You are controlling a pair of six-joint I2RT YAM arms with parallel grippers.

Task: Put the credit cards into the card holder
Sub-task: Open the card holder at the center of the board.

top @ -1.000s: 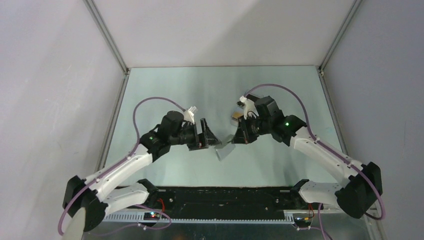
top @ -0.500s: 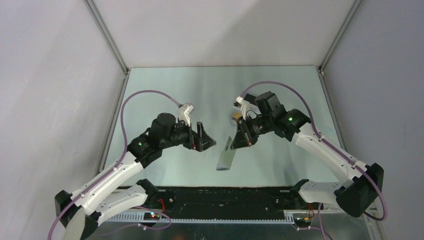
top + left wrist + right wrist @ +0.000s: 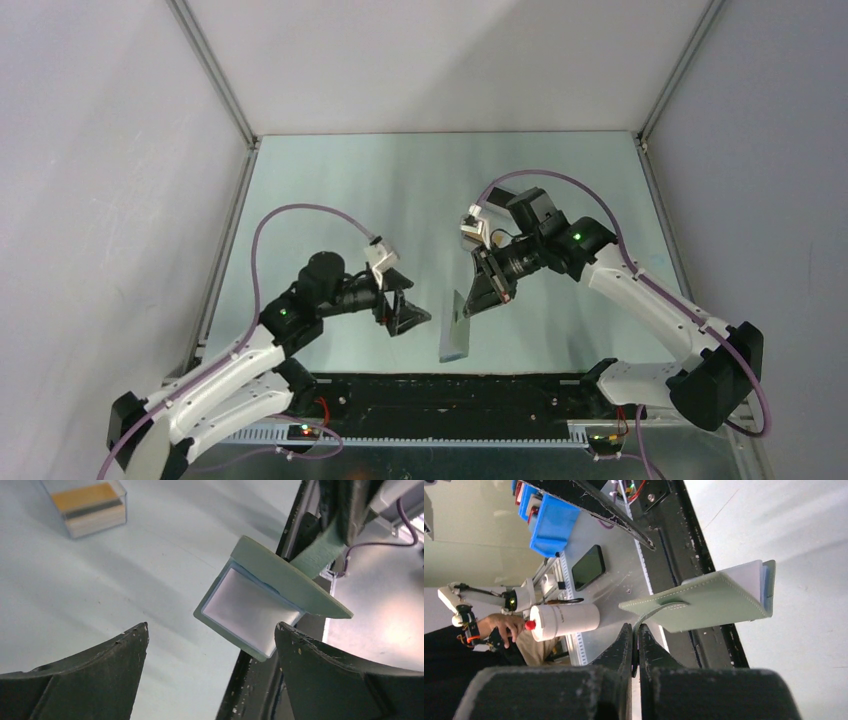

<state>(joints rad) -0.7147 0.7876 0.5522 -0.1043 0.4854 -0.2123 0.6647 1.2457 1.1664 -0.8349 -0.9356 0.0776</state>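
The grey-green card holder (image 3: 455,326) hangs above the table near its front edge, also seen in the left wrist view (image 3: 260,602) and the right wrist view (image 3: 709,602). It hangs partly open and shows its pale bluish inside. My right gripper (image 3: 482,296) (image 3: 634,628) is shut on its snap tab. My left gripper (image 3: 408,316) (image 3: 211,626) stands wide open a little left of the holder, touching nothing. The credit cards (image 3: 86,497), orange-gold on top with a black band, lie stacked in a clear tray (image 3: 95,522) on the table farther back.
A black rail (image 3: 450,392) runs along the table's near edge, right under the hanging holder. Metal frame posts (image 3: 225,240) line both sides. Beyond the rail the right wrist view shows blue bins (image 3: 551,525), a phone (image 3: 588,566) and a white bottle (image 3: 566,620).
My left arm has barely moved its gripper, still a little left of the card holder, its jaws fully open. The right gripper has carried the holder nearer the front edge, where it hangs steeper.
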